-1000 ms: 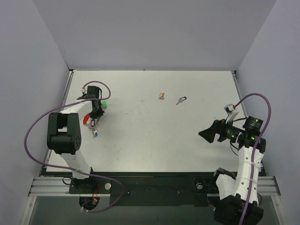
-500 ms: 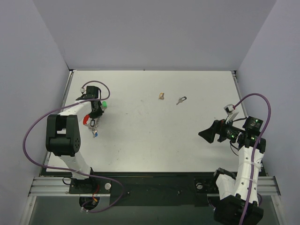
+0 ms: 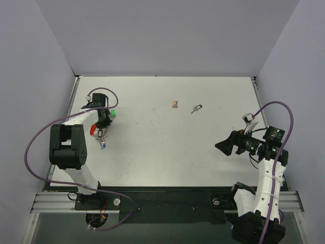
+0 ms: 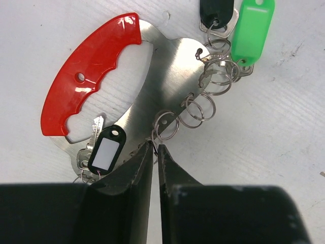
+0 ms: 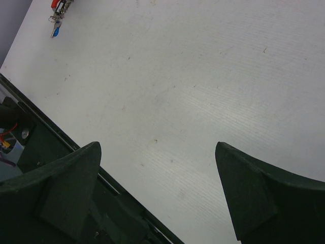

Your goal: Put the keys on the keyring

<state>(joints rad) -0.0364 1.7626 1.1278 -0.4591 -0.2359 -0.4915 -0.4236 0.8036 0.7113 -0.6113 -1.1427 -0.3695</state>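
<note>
While the left gripper (image 4: 152, 147) sits a slit open at a steel split keyring (image 4: 166, 125), any hold is unclear | right gripper (image 5: 157, 147) wide, empty | small silver-grey metal key (image 3: 196, 109) far-centre, well apart — light, stiff, slippery — pinch the bow.

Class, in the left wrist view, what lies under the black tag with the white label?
A silver key sticks out from under the black tag, blade showing. Part of its head, and how the two join, is covered.
</note>
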